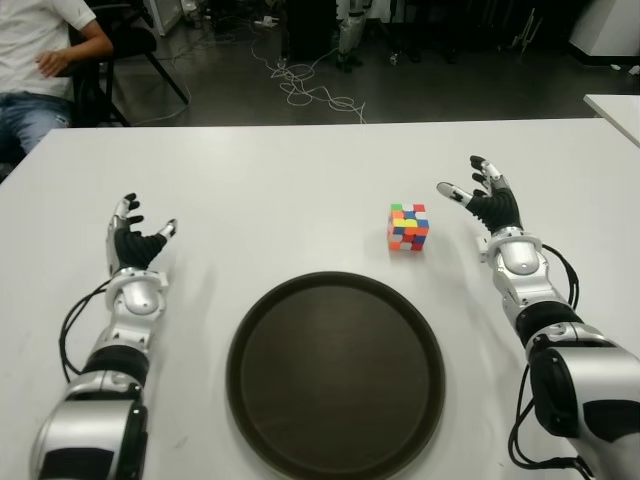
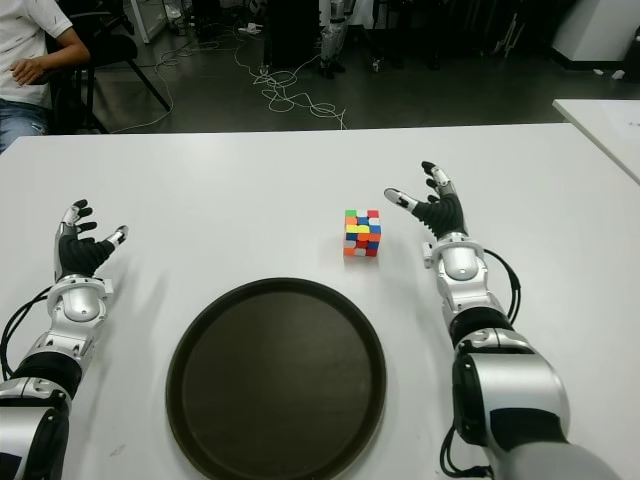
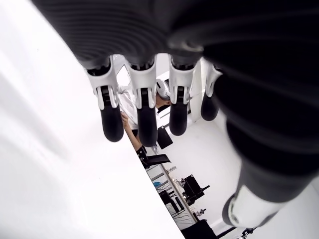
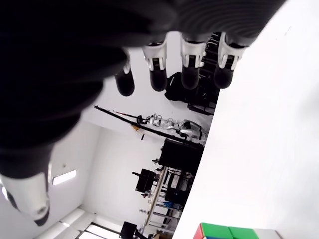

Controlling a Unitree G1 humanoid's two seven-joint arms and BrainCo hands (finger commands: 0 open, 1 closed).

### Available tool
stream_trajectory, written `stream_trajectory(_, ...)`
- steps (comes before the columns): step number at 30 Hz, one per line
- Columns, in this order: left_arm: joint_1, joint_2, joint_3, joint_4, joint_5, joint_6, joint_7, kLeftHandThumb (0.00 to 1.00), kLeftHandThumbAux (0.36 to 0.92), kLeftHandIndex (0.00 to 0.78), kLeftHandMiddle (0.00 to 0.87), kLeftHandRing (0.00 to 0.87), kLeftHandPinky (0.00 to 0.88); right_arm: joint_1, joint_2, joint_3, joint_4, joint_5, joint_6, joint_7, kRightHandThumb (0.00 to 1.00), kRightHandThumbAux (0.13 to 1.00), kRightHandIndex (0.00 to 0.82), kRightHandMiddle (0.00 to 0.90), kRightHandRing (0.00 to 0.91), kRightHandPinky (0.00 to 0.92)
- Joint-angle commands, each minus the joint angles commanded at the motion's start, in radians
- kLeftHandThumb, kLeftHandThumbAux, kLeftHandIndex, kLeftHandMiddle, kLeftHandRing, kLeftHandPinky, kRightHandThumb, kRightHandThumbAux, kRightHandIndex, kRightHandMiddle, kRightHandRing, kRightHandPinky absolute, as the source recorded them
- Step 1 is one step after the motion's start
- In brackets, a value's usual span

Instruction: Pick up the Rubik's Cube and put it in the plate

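A scrambled Rubik's Cube stands on the white table, just beyond the far right rim of a round dark brown plate. My right hand is a short way to the right of the cube, apart from it, fingers spread and holding nothing. A corner of the Rubik's Cube shows in the right wrist view, beyond the extended fingers. My left hand shows at the table's left side, open, far from the plate and cube.
A seated person is at the far left beyond the table's back edge. Cables lie on the dark floor behind. Another white table's corner shows at the far right.
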Motion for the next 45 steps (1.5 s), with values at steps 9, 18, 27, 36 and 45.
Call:
stream_trajectory(9,-0.002,0.003,-0.009,0.002,0.012,0.009,0.011,0.269,0.756,0.116,0.178,0.196,0.237,0.017,-0.011,0.102,-0.009,-0.098,-0.072,-0.033,0.000,0.595,0.026,0.002,0.023,0.079)
stream_trajectory(18,-0.002,0.003,-0.007,0.002,0.006,0.003,0.001,0.289,0.754,0.115,0.172,0.185,0.220,0.010,-0.028,0.156,0.005,-0.149,-0.069,-0.038,0.000,0.530,0.044,0.025,0.067,0.127)
stream_trajectory(27,0.000,0.002,-0.011,-0.002,0.011,0.001,0.007,0.279,0.753,0.119,0.174,0.185,0.210,0.011,-0.039,0.178,0.018,-0.170,-0.054,-0.059,0.000,0.527,0.034,0.015,0.057,0.104)
stream_trajectory(36,-0.001,-0.002,-0.020,-0.009,0.025,0.024,0.026,0.281,0.748,0.115,0.172,0.184,0.233,0.008,-0.050,0.208,0.022,-0.198,-0.043,-0.094,0.000,0.520,0.034,0.031,0.068,0.122)
stream_trajectory(45,-0.002,-0.008,-0.022,-0.012,0.023,0.027,0.037,0.289,0.754,0.116,0.179,0.198,0.260,0.001,-0.063,0.242,0.028,-0.224,-0.028,-0.097,0.000,0.517,0.027,0.038,0.083,0.152)
